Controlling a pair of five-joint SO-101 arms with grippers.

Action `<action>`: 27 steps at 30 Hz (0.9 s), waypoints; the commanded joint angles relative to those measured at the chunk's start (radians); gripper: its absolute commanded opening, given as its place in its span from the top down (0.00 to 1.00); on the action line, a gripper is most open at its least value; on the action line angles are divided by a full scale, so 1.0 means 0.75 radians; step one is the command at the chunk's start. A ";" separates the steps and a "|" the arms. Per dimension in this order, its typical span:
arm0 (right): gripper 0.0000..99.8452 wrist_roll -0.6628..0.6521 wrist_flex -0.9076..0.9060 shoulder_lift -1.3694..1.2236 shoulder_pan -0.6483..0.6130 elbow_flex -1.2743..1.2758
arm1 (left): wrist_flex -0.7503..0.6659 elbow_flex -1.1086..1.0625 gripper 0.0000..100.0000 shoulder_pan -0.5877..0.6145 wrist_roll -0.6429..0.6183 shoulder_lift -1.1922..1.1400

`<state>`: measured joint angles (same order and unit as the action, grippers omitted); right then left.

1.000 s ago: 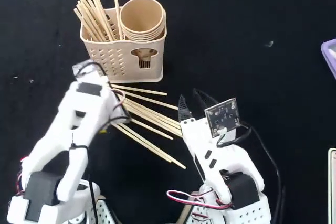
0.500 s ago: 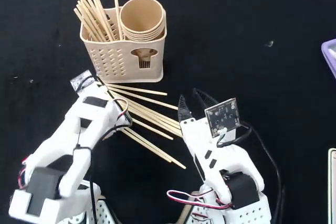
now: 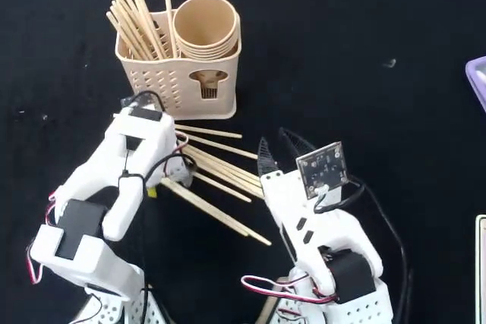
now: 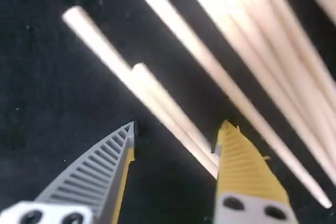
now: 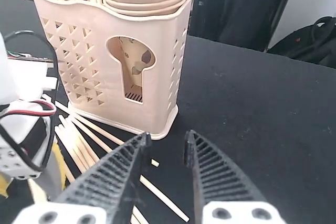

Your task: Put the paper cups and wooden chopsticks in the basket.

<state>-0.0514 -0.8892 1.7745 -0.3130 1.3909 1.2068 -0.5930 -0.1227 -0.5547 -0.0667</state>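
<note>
Wooden chopsticks, pale loose sticks (image 3: 220,180), lie fanned on the black table (image 3: 364,96) just in front of the cream perforated plastic basket (image 3: 178,85). Their long axes run diagonally from the basket's base toward the right arm. Stacked tan paper cups (image 3: 205,24) sit in one compartment of the basket, with an upright chopstick bundle (image 3: 137,20) in the other. The left gripper (image 4: 178,127) is low over the fan with its jaws spread and nothing held. A pair of sticks (image 4: 168,114) lying side by side passes through the gap at a slant, not square to the jaws, and the sticks' tips lie just beyond the fingertips. The right gripper (image 3: 275,142) is parted and empty beside the fan's far ends, facing the basket. Judgement: the left arm is nearer, so the pinch is its to make. With the slanted crossing, one stick may swivel or slip.
</note>
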 commanded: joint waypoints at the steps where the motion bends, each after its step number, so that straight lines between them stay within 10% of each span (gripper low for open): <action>1: 0.88 -0.002 0.033 0.028 0.020 -0.005 | 0.072 -0.030 0.84 -0.003 0.061 -0.045; 4: 0.88 -0.002 0.033 0.028 0.020 -0.005 | 0.072 -0.019 0.98 -0.003 0.061 -0.057; 17: 0.88 -0.002 0.031 0.028 0.020 -0.003 | 0.004 -0.026 0.97 0.046 0.061 -0.041; 27: 0.88 -0.002 0.033 0.028 0.020 -0.003 | -0.014 -0.021 0.97 0.478 0.061 0.360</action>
<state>-0.0514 -0.8892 1.7745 -0.3130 1.3909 1.2098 -0.6360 0.0767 -0.5132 0.0483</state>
